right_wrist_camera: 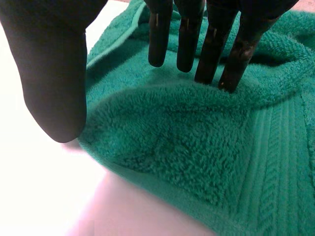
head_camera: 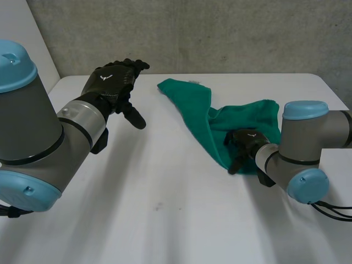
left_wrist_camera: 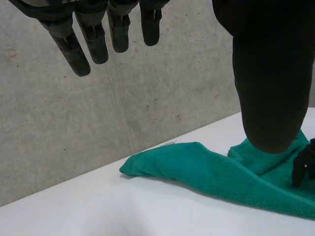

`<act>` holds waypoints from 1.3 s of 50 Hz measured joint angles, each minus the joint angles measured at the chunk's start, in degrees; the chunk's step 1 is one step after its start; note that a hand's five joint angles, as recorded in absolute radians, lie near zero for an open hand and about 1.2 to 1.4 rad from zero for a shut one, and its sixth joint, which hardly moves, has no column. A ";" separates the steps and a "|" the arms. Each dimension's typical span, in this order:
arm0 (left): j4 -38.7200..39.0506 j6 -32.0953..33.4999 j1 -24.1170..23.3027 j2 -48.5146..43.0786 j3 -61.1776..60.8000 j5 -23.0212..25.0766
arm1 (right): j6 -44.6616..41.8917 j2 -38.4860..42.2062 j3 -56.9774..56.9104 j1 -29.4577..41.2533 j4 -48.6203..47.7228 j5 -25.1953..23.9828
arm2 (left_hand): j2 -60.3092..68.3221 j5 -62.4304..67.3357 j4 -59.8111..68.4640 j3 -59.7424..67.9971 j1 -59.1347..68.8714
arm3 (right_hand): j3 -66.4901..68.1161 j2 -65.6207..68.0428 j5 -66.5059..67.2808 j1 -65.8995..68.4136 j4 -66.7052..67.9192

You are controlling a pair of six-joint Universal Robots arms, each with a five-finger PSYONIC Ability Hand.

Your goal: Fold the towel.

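A white table [head_camera: 165, 209] stands against a rough grey concrete wall [head_camera: 220, 33].

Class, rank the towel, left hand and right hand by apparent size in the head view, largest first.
1. towel
2. left hand, though it may sit nearer the camera
3. right hand

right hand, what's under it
The green towel, rumpled, lies under the right hand; straight fingers meet a raised fold. The white table beneath the towel is hidden.
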 measured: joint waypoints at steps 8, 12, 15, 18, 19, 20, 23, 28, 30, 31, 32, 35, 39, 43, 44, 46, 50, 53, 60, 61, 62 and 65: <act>0.00 0.00 0.00 -0.02 0.00 0.00 | -0.99 0.61 0.06 -0.03 -0.88 0.07 | 0.00 0.02 0.00 0.00 0.00 | 3.34 3.30 2.21 3.14 3.13; 0.00 0.00 0.00 -0.02 0.00 -0.01 | -1.39 0.45 0.08 -0.03 -1.82 0.16 | 0.00 0.03 0.00 0.00 0.00 | 4.96 5.03 3.85 4.48 4.76; 0.00 -0.04 0.00 -0.01 -0.04 -0.04 | -2.17 0.43 0.06 -0.03 -2.75 0.25 | 0.00 0.03 0.00 0.00 0.00 | 5.68 5.56 4.84 4.99 5.25; 0.01 -0.06 0.00 0.01 -0.14 -0.06 | -2.76 0.50 0.00 -0.02 -3.22 0.34 | 0.00 0.03 0.00 0.00 0.00 | 6.13 6.23 5.36 5.57 5.77; 0.03 -0.08 0.00 0.04 -0.27 -0.07 | -3.54 0.68 -0.16 -0.02 -3.74 0.61 | 0.00 0.03 0.00 0.00 0.00 | 6.56 6.81 5.80 6.08 6.28; 0.04 -0.09 0.00 0.04 -0.32 -0.08 | -3.78 0.76 -0.20 -0.02 -3.88 0.73 | 0.00 0.03 0.00 0.00 0.00 | 6.75 7.01 5.98 6.29 6.51; 0.06 -0.12 0.00 0.06 -0.47 -0.09 | -4.66 1.14 -0.48 -0.02 -4.34 1.40 | 0.00 0.02 0.00 0.00 0.00 | 7.43 7.80 6.52 6.94 7.30; 0.08 -0.15 0.00 0.08 -0.62 -0.09 | -5.76 1.71 -1.15 -0.02 -5.18 2.93 | 0.00 0.02 0.00 0.00 0.00 | 10.51 10.79 8.85 9.65 10.23; 0.09 -0.15 -0.02 0.08 -0.63 -0.09 | -6.05 1.86 -1.51 -0.03 -5.59 3.36 | 0.00 0.03 0.00 0.00 0.00 | 13.71 14.38 12.16 12.63 13.42; 0.09 -0.15 -0.02 0.08 -0.63 -0.09 | -6.14 1.89 -1.62 -0.04 -5.72 3.45 | 0.00 0.03 0.00 0.00 0.00 | 16.15 16.61 14.72 14.77 15.90; 0.09 -0.15 -0.03 0.08 -0.64 -0.09 | -6.25 1.92 -1.77 -0.05 -5.89 3.56 | 0.00 0.03 0.00 0.00 0.00 | 20.03 20.53 18.36 17.77 19.45; 0.09 -0.14 -0.06 0.08 -0.67 -0.09 | -6.50 1.88 -2.06 -0.09 -6.25 3.71 | 0.00 0.03 0.00 0.00 0.00 | 23.94 24.39 22.40 21.07 23.35; 0.08 -0.11 -0.14 0.03 -0.69 -0.11 | -6.82 1.13 -2.38 -0.17 -6.82 3.77 | 0.00 0.03 0.00 0.00 0.00 | 40.38 40.68 39.67 32.97 40.61; 0.13 -0.04 -0.16 -0.11 -0.70 -0.14 | -6.93 -0.74 -2.42 -0.16 -7.05 3.73 | 0.00 0.03 0.00 0.00 0.00 | 40.57 40.68 40.03 32.97 41.07; 0.19 0.00 -0.17 -0.26 -0.70 -0.14 | -6.98 -1.97 -2.38 -0.14 -7.12 3.68 | 0.00 0.02 0.00 0.00 0.00 | 40.57 40.68 40.04 32.97 41.07; 0.31 0.06 -0.19 -0.45 -0.70 -0.10 | -7.15 -3.39 -2.26 -0.09 -7.09 3.56 | 0.00 0.03 0.00 0.00 0.00 | 40.57 40.68 40.05 32.97 41.07; 0.82 0.15 -0.25 -1.07 -0.52 0.04 | -8.20 -6.28 -1.71 0.09 -6.76 3.19 | 0.00 0.03 0.00 0.00 0.00 | 40.57 40.68 40.14 32.97 41.07; 2.16 0.24 -0.37 -2.57 0.14 0.28 | -10.78 -10.10 -0.42 0.32 -5.81 2.72 | 0.00 0.00 0.00 0.00 0.00 | 40.57 40.68 40.14 32.97 41.07; 7.72 4.92 -0.77 -10.08 4.28 3.65 | -19.15 -21.51 4.49 2.98 -1.33 -0.34 | 0.00 0.03 0.00 0.00 0.00 | 40.57 40.68 40.17 32.97 41.07; 8.37 5.95 -0.85 -11.18 4.87 4.56 | -20.09 -23.38 5.30 3.56 -0.61 -0.92 | 0.00 0.03 0.00 0.00 0.00 | 40.57 40.68 40.27 32.97 41.07; 9.41 7.92 -1.01 -13.14 5.90 6.43 | -21.07 -25.86 6.35 4.33 0.27 -1.69 | 0.00 0.02 0.00 0.00 0.00 | 40.57 40.68 40.35 32.97 41.07; 11.05 12.25 -1.48 -17.53 7.95 11.47 | -22.45 -31.71 8.77 6.02 2.06 -3.23 | 0.00 0.03 0.00 0.00 0.00 | 40.57 40.68 40.42 32.97 41.07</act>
